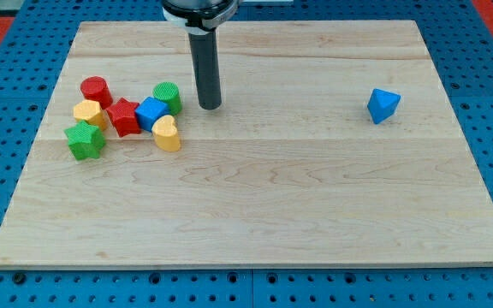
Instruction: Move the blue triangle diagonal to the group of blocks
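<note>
Blue triangle block (383, 105) sits alone at the view's right on the pale wooden worktop (255, 197), well apart from the group at left: red cylinder (96, 90), yellow block (88, 112), red star (124, 116), green star (85, 140), blue cube (151, 112), green cylinder (168, 96), yellow heart (167, 133). My tip (210, 106) rests just right of the green cylinder. No jaws on this rod.

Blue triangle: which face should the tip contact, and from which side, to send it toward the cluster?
No grasp here, only a push. Contact the blue triangle on its face toward the view's right, centred so it slides without spinning. It sits alone, far right of the group around the red star. My tip is beside the green cylinder, so circle behind first.
</note>
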Tool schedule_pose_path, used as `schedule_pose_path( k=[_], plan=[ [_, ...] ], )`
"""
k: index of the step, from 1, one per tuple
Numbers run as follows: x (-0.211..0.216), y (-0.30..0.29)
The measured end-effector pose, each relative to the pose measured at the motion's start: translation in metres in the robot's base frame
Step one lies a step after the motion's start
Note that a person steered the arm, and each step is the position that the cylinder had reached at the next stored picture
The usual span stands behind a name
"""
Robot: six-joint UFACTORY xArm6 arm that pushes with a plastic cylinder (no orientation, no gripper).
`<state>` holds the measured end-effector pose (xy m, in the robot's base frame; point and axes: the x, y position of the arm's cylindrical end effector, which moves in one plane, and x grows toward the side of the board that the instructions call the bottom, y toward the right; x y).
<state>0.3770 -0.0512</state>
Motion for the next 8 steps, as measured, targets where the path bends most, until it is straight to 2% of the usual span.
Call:
schedule_pose_path(
  k=[1,2,3,4,8],
  plan=[
    [0.008,0.011],
    [0.019,0.057],
    [0.056,0.158],
    [0.040,0.249],
    [0.036,0.258]
  ],
)
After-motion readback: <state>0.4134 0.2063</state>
